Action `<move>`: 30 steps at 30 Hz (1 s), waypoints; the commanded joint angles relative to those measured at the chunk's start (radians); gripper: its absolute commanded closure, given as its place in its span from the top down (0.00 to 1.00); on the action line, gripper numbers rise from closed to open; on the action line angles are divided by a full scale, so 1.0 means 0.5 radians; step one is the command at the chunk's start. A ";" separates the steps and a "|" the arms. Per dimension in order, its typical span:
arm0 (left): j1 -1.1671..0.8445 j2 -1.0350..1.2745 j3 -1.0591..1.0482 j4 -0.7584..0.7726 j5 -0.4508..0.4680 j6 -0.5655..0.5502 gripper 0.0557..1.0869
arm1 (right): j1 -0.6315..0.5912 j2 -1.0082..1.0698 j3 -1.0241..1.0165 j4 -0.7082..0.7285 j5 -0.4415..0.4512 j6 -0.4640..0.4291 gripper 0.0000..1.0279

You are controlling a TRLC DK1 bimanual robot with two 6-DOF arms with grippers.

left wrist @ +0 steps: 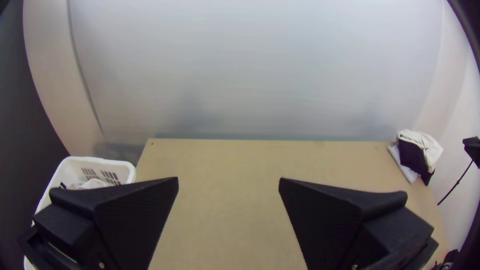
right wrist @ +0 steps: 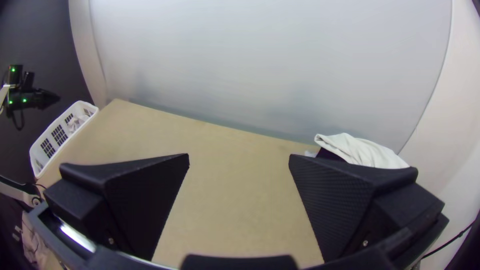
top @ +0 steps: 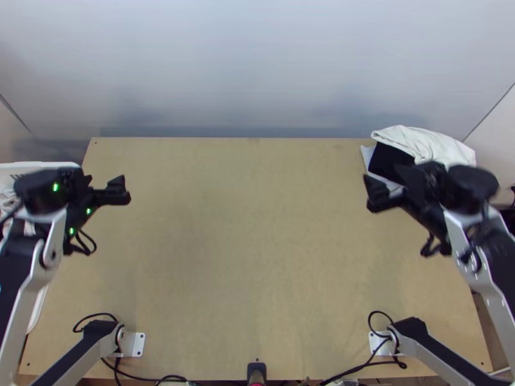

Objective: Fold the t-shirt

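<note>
Tabletop [top: 257,257]: tan | basket [left wrist: 100,161]: white | top cloth [top: 430,144]: off-white | lower cloth [top: 389,159]: black | wall [top: 257,64]: pale grey

You can read no text, label, brand, number or sign on anything in these views

- A robotics lab or test booth, by the look of it
- Robot arms [top: 46,260] stand at a plain wooden desk [top: 257,257]
- Black cables [top: 360,368] trail along its near edge
- A smooth pale panel [top: 257,64] rises behind it
</note>
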 commanded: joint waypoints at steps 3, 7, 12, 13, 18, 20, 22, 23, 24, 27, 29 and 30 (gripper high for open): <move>-0.010 0.422 0.438 -0.367 0.000 -0.039 0.95 | 0.079 0.414 0.349 -0.089 -0.090 0.059 0.90; 0.033 0.492 0.435 -0.386 -0.027 -0.125 0.95 | 0.085 0.473 0.352 -0.019 -0.106 0.148 0.91; 0.131 0.615 0.490 -0.462 -0.230 -0.137 0.95 | 0.011 0.602 0.422 -0.043 -0.259 0.375 0.91; 0.193 0.643 0.490 -0.466 -0.230 -0.137 0.95 | 0.008 0.617 0.422 -0.046 -0.345 0.418 0.91; 0.567 0.728 0.490 -0.478 -0.230 -0.061 0.95 | 0.079 0.678 0.597 -0.040 -0.612 0.618 0.92; 0.742 0.771 0.484 -0.481 -0.230 0.001 0.95 | 0.177 0.709 0.689 -0.040 -0.612 0.636 0.96; 0.886 0.821 0.466 -0.466 -0.230 0.093 0.95 | 0.269 0.737 0.757 -0.037 -0.612 0.624 0.96; 0.953 0.851 0.460 -0.462 -0.230 0.145 0.95 | 0.321 0.752 0.781 -0.037 -0.612 0.618 0.96; 1.012 0.885 0.463 -0.456 -0.230 0.185 0.95 | 0.358 0.773 0.806 -0.037 -0.612 0.612 0.96; 1.181 0.974 0.463 -0.398 -0.224 0.298 0.95 | 0.441 0.847 0.876 -0.037 -0.609 0.612 0.96; 1.291 1.044 0.466 -0.324 -0.205 0.338 0.95 | 0.487 0.890 0.910 -0.034 -0.606 0.609 0.96; 1.340 1.081 0.469 -0.288 -0.199 0.375 0.95 | 0.502 0.905 0.916 -0.034 -0.606 0.602 0.96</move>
